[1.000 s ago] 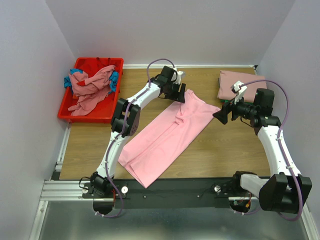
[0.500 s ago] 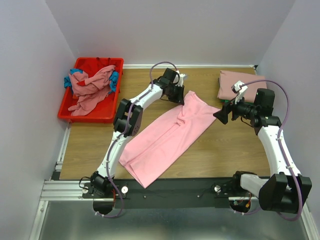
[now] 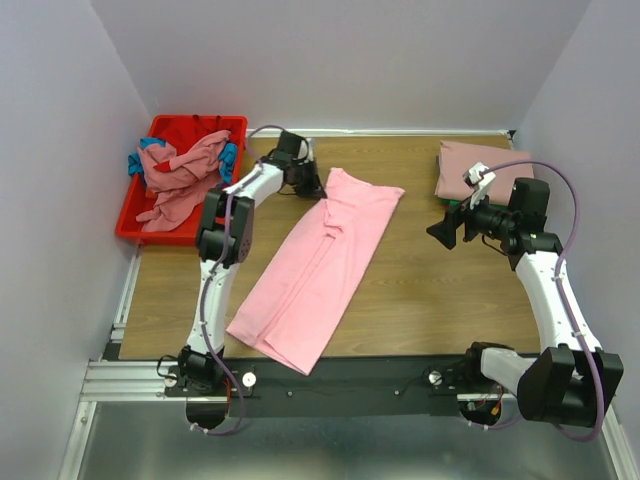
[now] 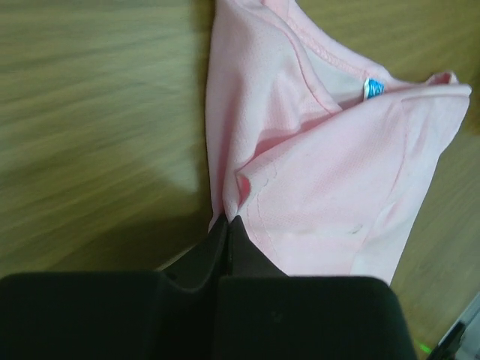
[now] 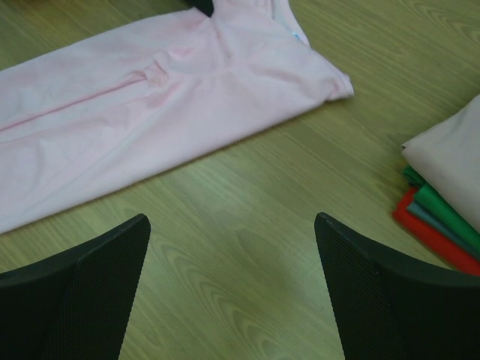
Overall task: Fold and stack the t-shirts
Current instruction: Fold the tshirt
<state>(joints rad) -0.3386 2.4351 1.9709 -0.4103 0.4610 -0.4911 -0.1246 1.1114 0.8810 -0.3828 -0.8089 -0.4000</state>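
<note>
A bright pink t-shirt (image 3: 320,270) lies folded lengthwise in a long strip, running from the table's near left towards the back middle. My left gripper (image 3: 318,188) is shut on the cloth at its far left corner, beside the collar. The left wrist view shows the black tips (image 4: 229,219) pinching a pink fold of the shirt (image 4: 322,165). My right gripper (image 3: 440,232) hovers open to the right of the shirt, and only bare wood shows between its fingers (image 5: 232,225). A folded stack (image 3: 470,165) with a dusty rose shirt on top sits at the back right.
A red bin (image 3: 170,236) at the back left holds crumpled rose and teal shirts (image 3: 180,175). In the right wrist view the stack's edge (image 5: 442,187) shows green and red layers under the rose one. White walls close in the table on three sides.
My left gripper has shut on the shirt's left edge and pulled it left and back, swinging the shirt's far end to the left. The right arm has not moved.
</note>
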